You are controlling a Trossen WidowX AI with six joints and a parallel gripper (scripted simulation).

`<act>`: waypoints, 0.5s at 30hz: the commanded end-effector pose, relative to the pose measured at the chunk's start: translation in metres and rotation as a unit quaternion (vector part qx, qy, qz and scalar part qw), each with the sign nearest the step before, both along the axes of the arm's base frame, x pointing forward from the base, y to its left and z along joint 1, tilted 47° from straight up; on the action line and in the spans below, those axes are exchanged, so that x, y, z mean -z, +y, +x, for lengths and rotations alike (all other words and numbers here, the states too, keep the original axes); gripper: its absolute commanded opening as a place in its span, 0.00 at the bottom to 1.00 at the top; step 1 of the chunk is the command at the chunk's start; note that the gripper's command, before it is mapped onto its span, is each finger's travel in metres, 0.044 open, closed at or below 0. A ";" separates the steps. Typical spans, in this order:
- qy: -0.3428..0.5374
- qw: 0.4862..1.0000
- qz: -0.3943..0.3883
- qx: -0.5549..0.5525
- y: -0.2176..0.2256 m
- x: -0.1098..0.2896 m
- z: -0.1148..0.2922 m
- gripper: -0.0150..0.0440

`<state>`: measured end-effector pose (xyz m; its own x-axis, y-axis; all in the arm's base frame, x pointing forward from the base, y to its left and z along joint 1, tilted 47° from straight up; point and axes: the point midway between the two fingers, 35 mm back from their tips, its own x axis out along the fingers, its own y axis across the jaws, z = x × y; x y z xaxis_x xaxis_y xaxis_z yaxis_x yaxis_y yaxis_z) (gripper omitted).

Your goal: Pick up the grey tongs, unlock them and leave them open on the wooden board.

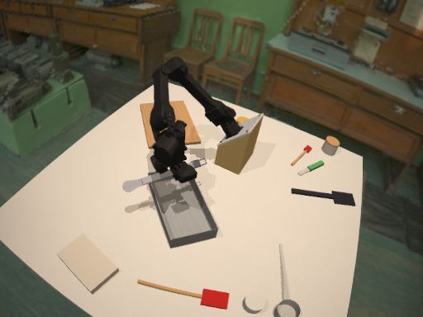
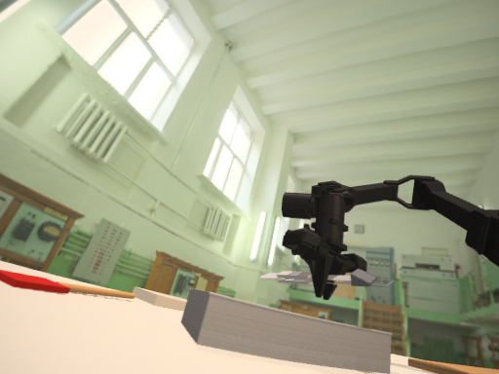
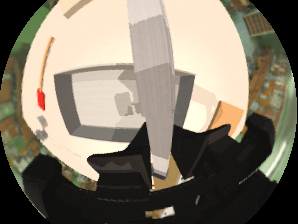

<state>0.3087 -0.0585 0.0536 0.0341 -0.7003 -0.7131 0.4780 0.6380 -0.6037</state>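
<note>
My gripper (image 1: pixel 174 175) (image 2: pixel 325 292) (image 3: pixel 152 123) points down and is shut on the grey tongs (image 1: pixel 133 184) (image 2: pixel 288 277) (image 3: pixel 154 90). The tongs are held in the air, roughly level, above one end of the roasting tin. Their broad rounded end sticks out to the left in the top view, and the other end, with a small loop, to the right. Their arms look close together; the lock itself cannot be made out. The grey roasting tin (image 1: pixel 193 238) (image 2: pixel 292 336) (image 3: pixel 68 107) stands on the table. The wooden board (image 1: pixel 178 111) (image 2: pixel 453 366) (image 3: pixel 231 116) lies behind the gripper, partly hidden by the arm.
A tall tan block (image 1: pixel 237 154) stands right of the tongs' looped end. A beige slab (image 1: pixel 87 262), a red spatula (image 1: pixel 215 298), a ladle-like tool (image 1: pixel 283 272), a black spatula (image 1: pixel 343 198), a green-handled tool (image 1: pixel 316 166) and a small cylinder (image 1: pixel 330 147) are farther out.
</note>
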 end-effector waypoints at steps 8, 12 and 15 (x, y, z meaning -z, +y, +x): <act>0.055 0.997 0.009 -0.059 -0.046 -0.036 -0.015 0.00; 0.074 0.994 0.008 -0.081 -0.062 -0.049 -0.022 0.00; 0.088 0.991 0.006 -0.097 -0.074 -0.059 -0.029 0.00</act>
